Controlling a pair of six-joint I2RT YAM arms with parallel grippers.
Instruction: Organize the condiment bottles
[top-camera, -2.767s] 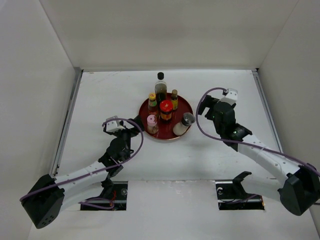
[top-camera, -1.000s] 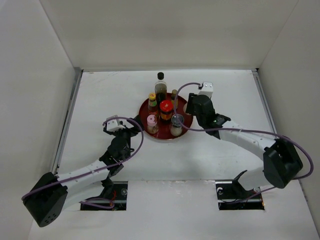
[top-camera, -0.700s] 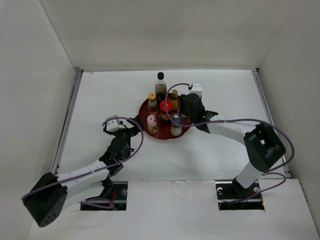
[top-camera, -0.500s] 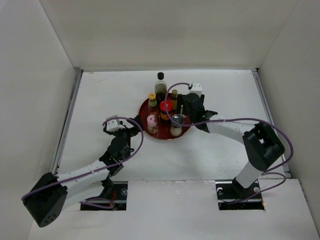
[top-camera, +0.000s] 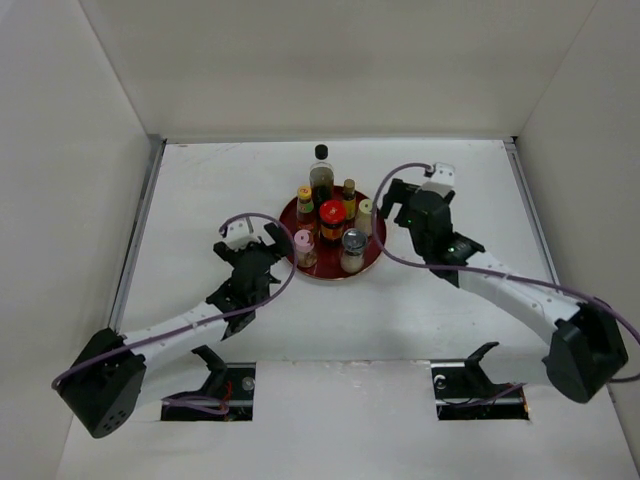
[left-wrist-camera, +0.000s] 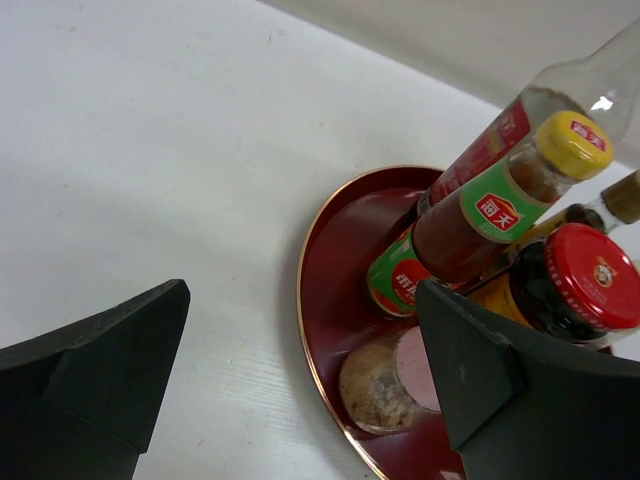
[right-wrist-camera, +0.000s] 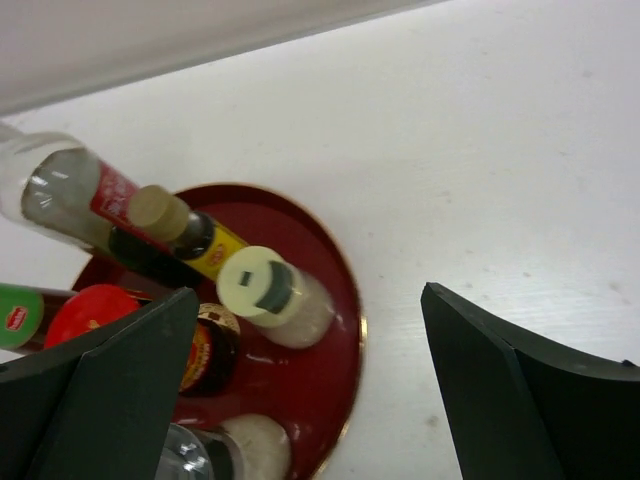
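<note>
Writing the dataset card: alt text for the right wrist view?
A red tray crowded with condiment bottles on a white table, seen from above between the right gripper's open fingers. A cream-topped shaker stands by the tray's rim, touching neither finger.

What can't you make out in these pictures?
- Top view: jar label, too small to read.
- Left wrist: tall bottle cap, cut off by the right edge.
- Right wrist: silver shaker, cut by the bottom edge, partly behind a finger.
- Top view: tray centre, covered by what stands on it.
</note>
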